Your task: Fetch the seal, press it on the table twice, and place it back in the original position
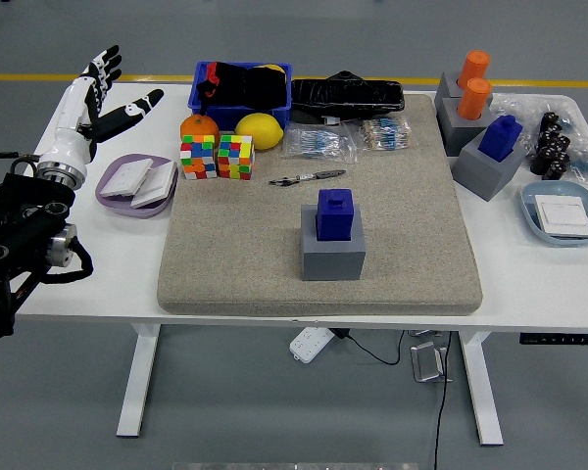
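Observation:
The blue seal (334,213) stands upright on its grey block base (332,255) in the middle of the beige felt mat (412,196). My left hand (100,93) is raised over the table's far left corner, well away from the seal, with its white fingers (106,61) spread and its thumb out, holding nothing. My left arm (24,245) comes in at the left edge. The right arm does not show.
Behind the seal lie a small tool (309,177), two colour cubes (217,157), an orange, a lemon (259,130) and a blue bin (239,86). A purple dish (127,185) sits at left. At right stand grey blocks with orange and blue seals (498,137) and a blue tray (564,215).

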`<action>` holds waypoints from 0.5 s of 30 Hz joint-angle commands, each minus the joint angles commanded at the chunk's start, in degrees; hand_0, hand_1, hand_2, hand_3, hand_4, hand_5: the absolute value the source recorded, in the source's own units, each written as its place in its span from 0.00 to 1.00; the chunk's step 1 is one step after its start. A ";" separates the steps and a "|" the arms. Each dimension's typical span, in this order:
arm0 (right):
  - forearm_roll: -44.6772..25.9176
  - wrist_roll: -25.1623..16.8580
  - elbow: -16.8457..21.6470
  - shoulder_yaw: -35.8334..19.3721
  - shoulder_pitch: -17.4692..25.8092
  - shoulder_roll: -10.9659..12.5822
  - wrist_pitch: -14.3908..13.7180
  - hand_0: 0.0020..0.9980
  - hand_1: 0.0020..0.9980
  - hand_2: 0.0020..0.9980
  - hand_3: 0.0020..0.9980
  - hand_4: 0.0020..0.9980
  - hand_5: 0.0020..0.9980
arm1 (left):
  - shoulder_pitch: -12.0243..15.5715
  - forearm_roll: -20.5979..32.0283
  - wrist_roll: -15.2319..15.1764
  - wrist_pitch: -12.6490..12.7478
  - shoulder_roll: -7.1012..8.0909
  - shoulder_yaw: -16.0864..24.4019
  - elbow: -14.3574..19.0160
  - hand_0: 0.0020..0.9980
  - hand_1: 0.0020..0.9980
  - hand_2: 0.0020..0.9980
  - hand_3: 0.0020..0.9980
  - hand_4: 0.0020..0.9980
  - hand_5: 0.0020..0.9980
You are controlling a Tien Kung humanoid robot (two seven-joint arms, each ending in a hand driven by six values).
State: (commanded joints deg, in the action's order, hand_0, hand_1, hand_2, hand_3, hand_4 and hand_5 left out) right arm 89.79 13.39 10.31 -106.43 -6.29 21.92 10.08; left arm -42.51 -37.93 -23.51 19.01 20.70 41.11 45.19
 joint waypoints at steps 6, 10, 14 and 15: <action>0.61 0.07 0.00 -0.46 -0.11 0.01 -0.03 0.89 0.75 0.73 0.75 0.87 0.54 | 0.99 -0.48 0.10 0.02 0.98 3.08 -0.17 0.94 0.90 0.90 0.93 0.90 0.27; 0.71 0.01 0.00 -0.27 -0.20 0.05 -0.06 0.89 0.75 0.73 0.75 0.87 0.54 | 1.26 -0.69 0.26 -0.03 1.32 3.93 -0.30 0.94 0.90 0.90 0.93 0.90 0.27; 0.61 0.03 0.00 0.01 -0.19 0.07 -0.10 0.89 0.75 0.73 0.75 0.87 0.54 | 1.44 -0.88 0.34 -0.07 1.39 4.32 -0.30 0.94 0.90 0.90 0.92 0.89 0.26; 0.57 0.02 0.00 0.07 -0.17 0.07 -0.10 0.89 0.75 0.73 0.75 0.87 0.54 | 1.46 -0.87 0.35 -0.08 1.39 4.35 -0.30 0.94 0.90 0.90 0.92 0.89 0.26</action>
State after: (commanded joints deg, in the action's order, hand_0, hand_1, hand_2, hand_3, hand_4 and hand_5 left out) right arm 90.36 13.41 10.31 -106.36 -6.47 21.99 9.97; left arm -41.05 -38.81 -23.15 18.92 22.09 45.46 44.89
